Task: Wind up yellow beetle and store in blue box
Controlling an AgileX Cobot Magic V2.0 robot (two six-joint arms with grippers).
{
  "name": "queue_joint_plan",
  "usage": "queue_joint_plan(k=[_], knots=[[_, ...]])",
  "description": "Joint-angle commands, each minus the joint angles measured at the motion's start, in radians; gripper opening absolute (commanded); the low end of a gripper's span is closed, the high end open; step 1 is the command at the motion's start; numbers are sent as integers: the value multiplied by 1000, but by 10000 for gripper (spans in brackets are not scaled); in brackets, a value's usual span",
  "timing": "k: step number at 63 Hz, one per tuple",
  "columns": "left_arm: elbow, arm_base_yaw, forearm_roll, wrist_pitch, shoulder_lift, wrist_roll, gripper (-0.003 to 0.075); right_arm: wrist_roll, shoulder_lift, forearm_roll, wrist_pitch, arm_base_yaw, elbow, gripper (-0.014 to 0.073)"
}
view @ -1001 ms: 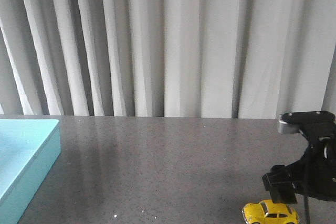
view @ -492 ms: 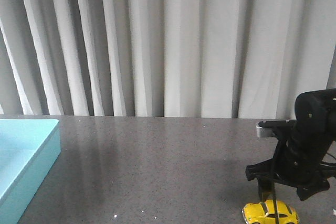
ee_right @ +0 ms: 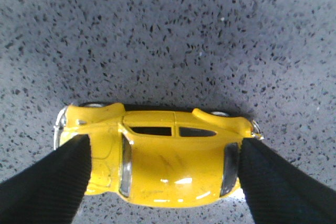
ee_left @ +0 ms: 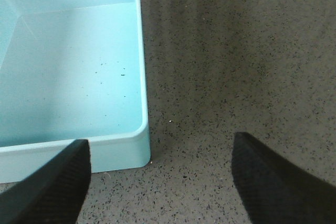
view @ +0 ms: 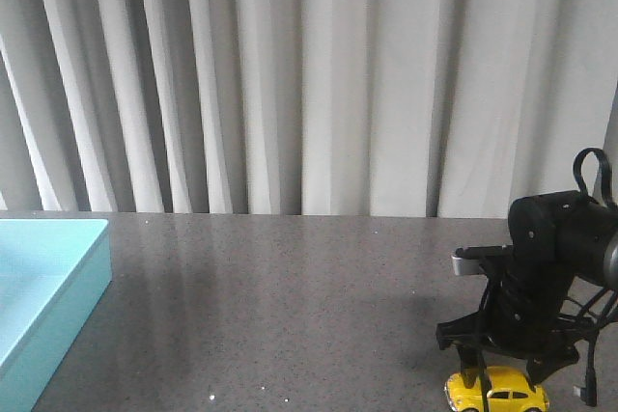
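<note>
The yellow beetle [view: 497, 396] stands on its wheels on the dark speckled table at the front right; in the right wrist view [ee_right: 168, 161] I see its roof from above. My right gripper [view: 502, 380] is open and lowered over it, with one finger [ee_right: 52, 182] over the hood end and the other over the rear end; its midpoint [ee_right: 165, 184] lies over the roof. The blue box [view: 48, 277] sits at the left edge. My left gripper [ee_left: 160, 182] is open and empty, hovering by the box's corner [ee_left: 131, 150].
A grey pleated curtain [view: 309, 74] hangs behind the table's back edge. The box interior [ee_left: 68, 72] holds nothing but a few specks. Dark speckled tabletop [view: 290, 315] stretches between the box and the beetle.
My right arm has swung left and down from beside the beetle to right over it, so its fingers now straddle the car. The beetle and the box have not moved.
</note>
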Motion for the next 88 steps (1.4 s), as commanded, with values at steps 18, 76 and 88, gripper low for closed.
queue_joint_plan(k=[18, 76, 88], knots=[[-33, 0, -8, -60, -5, -9, 538, -42, -4, 16, -24, -8, -23, 558], [-33, 0, -8, -60, -5, -9, 538, -332, -4, 53, 66, -458, -23, 558], [-33, 0, -8, -60, -5, -9, 538, -401, -4, 49, 50, -514, -23, 558]])
